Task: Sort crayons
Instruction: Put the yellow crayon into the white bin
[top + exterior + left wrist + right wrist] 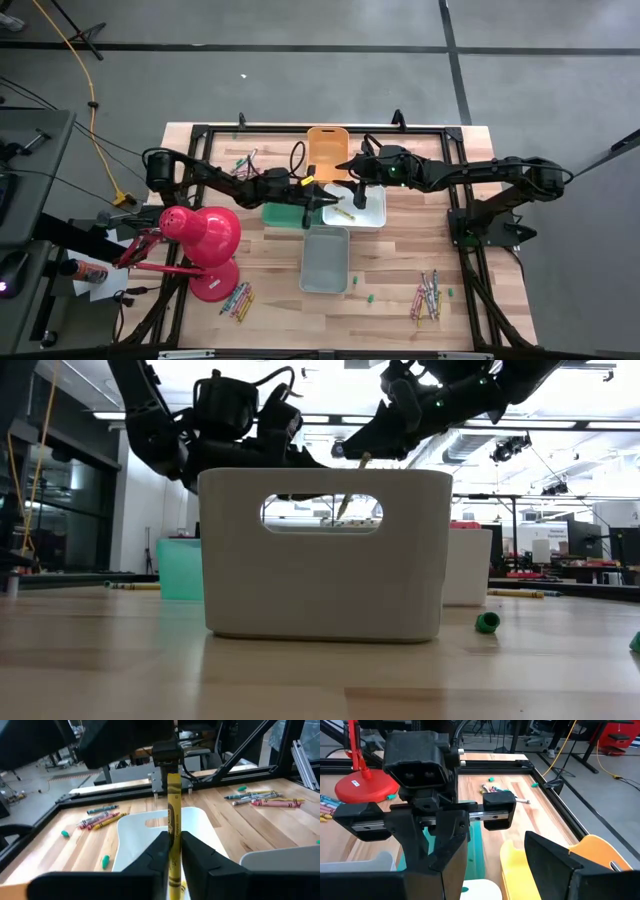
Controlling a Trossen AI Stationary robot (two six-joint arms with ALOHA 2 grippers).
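Crayon (173,805), yellow, is standing near-upright between the left gripper's (172,852) fingers (155,851), which are pinching it narrowly at about mid-length, paper wrap against the pads. Both grippers are meeting over the white bin (354,206) at the counter's (480,270) centre; the right gripper (356,176) is hanging just at the bin's 12 o'clock edge, its own wrist view showing its fingers standing wide with nothing between them.

Handling judgement: stick is looking very light, stiff and brittle, so a hard squeeze or a sideways knock is risking a snap. Wrapper is probably giving fair friction; bare wax tips are likelier to slip. Taking hold across the wrapped middle, as is happening here, is seeming the safest choice.

Other crayons are lying in loose clusters on the counter: one at 5 o'clock (429,294), one at 7 o'clock (238,299) beside the red lamp base (213,283), one at 10 o'clock (244,163). A single crayon (343,212) is resting inside the white bin. Grey bin (326,260) is sitting at 6 o'clock of it, green bin (284,214) at 9 o'clock, orange bin (327,150) at 12 o'clock.
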